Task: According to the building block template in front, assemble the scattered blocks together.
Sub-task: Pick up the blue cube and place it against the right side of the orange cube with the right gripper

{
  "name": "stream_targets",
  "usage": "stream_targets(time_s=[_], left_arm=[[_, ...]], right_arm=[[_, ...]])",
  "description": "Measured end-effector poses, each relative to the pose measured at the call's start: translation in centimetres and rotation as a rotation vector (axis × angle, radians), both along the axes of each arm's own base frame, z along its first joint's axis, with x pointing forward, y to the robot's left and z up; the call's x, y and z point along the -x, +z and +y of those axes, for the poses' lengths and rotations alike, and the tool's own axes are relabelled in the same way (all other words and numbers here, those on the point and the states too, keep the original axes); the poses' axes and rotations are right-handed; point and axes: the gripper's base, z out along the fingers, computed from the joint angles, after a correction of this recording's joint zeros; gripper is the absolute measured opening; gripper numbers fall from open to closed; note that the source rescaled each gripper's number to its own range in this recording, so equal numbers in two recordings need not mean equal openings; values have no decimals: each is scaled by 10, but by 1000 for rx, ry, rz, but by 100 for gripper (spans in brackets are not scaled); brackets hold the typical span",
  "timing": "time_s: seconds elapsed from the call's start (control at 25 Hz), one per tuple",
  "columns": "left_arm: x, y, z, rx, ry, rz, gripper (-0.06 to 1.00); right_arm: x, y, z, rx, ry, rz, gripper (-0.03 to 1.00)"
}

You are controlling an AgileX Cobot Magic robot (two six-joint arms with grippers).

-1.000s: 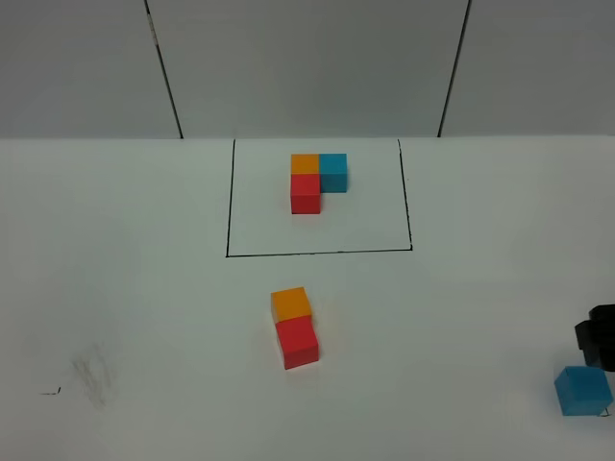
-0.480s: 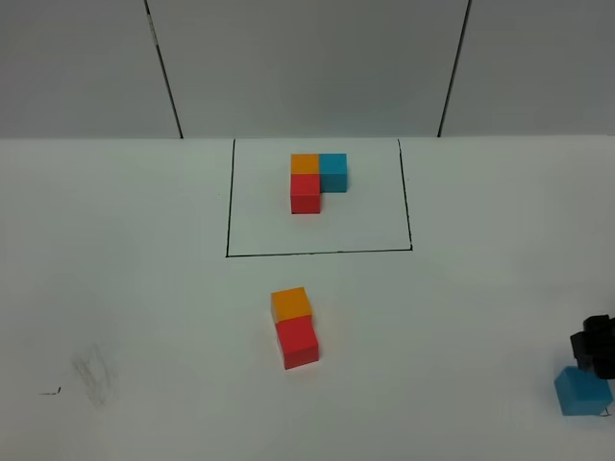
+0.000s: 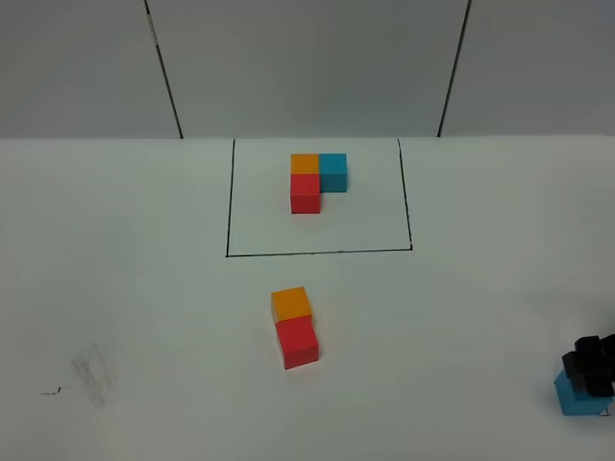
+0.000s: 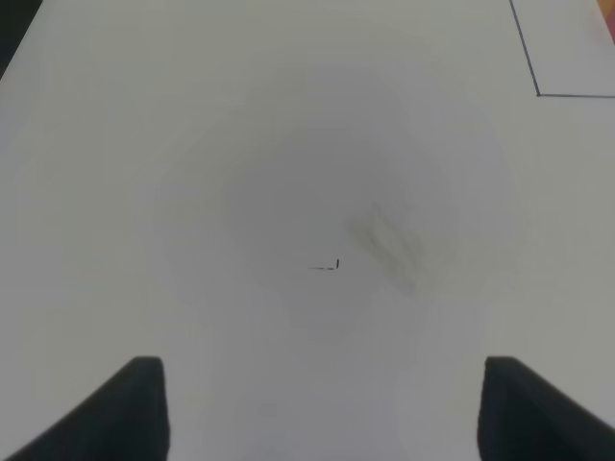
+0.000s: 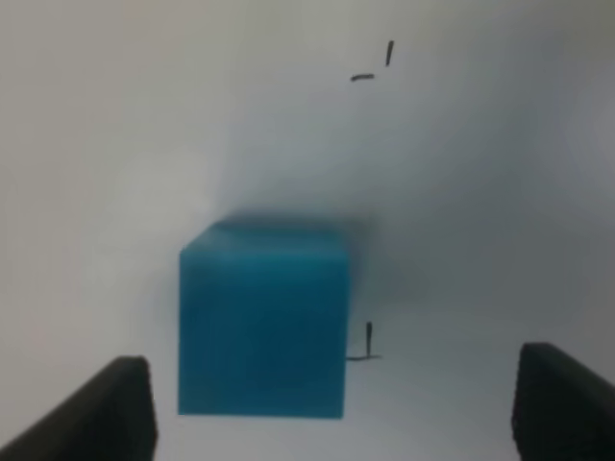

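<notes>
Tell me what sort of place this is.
Probably a robot test bench in a lab rather than a home or workshop. It has a bare white table, a black-lined rectangle framing a tidy trio of coloured cubes, and plain grey wall panels behind.

Robot test bench, most likely in a lab: a bare white table (image 3: pixel 461 317) stands before plain grey wall panels (image 3: pixel 307 67) split by dark seams (image 3: pixel 164 69). A rectangle (image 3: pixel 229 202) ruled in black on the tabletop frames three coloured cubes (image 3: pixel 315 181). Small pen ticks (image 3: pixel 50 392) dot the surface beside a faint grey smudge (image 3: pixel 93 373), too blurred to identify.
</notes>
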Motion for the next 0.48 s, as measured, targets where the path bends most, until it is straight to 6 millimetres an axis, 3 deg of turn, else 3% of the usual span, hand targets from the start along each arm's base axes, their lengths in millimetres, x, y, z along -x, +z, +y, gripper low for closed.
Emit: stream_targets(time_s=[0.48], left_arm=[[0,0,0,-1,0,0,61]], right_arm=[[-6,-11,1,-8,-7,3,58]])
